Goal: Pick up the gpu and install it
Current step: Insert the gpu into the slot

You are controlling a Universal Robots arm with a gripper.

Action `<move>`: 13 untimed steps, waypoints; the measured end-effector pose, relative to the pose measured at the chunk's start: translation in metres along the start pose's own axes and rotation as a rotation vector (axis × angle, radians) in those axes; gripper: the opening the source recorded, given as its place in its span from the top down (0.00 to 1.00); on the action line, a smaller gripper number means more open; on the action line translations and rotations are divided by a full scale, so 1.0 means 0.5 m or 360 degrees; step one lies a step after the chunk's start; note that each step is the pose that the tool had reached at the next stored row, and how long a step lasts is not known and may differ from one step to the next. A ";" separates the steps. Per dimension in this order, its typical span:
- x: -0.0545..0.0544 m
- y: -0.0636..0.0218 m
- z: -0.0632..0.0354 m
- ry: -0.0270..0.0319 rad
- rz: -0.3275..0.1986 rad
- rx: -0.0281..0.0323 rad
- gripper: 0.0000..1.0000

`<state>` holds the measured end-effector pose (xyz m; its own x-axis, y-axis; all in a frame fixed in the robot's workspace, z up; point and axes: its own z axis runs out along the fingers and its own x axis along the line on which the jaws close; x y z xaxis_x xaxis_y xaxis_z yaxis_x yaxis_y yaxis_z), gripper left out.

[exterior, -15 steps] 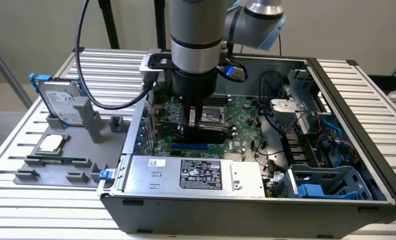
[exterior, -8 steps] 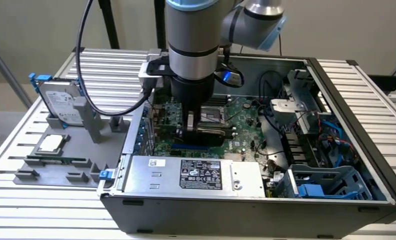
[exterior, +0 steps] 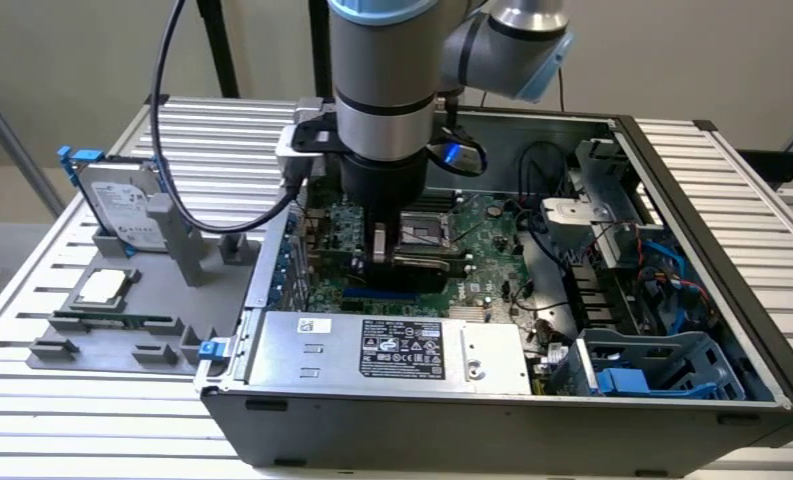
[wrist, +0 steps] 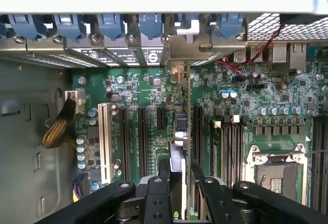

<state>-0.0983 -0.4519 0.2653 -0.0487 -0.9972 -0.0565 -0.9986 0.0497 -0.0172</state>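
Hand: the gripper (wrist: 180, 183) looks closed around the gpu (wrist: 178, 152), with one finger on each flat side of the card.
Where the gpu is: inside the computer case (exterior: 503, 430), near the middle of the exterior view. It stands on its thin edge on the green motherboard (exterior: 483, 225), in line with the long slots. Its silver end points at the back wall of the case.
Where the arm is: the arm comes down from the top of the exterior view, and the gripper (exterior: 403, 255) is low over the board.
Done: the gpu is off the grey tray (exterior: 103, 355) and has been brought down to the slots.
Left: the gripper has not let go. The pictures do not show if the card is pushed all the way in.
Count of task things: one gpu, one gripper, one arm.
Count on the tray, at the exterior view's left: one hard drive (exterior: 119, 205) standing up, one square chip (exterior: 103, 288), and one long memory stick (exterior: 109, 322).
Count of slots beside the card: one white slot (wrist: 105, 137), and three black ones between it and the gpu.
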 end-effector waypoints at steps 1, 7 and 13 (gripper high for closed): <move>0.000 0.001 0.000 -0.00010 0.0000 -0.00001 1.00; 0.000 0.002 0.000 -0.00013 0.0000 -0.00009 1.00; 0.000 0.003 0.002 -0.00013 -0.0006 -0.00013 1.00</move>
<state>-0.0997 -0.4519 0.2644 -0.0451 -0.9973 -0.0573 -0.9988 0.0461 -0.0166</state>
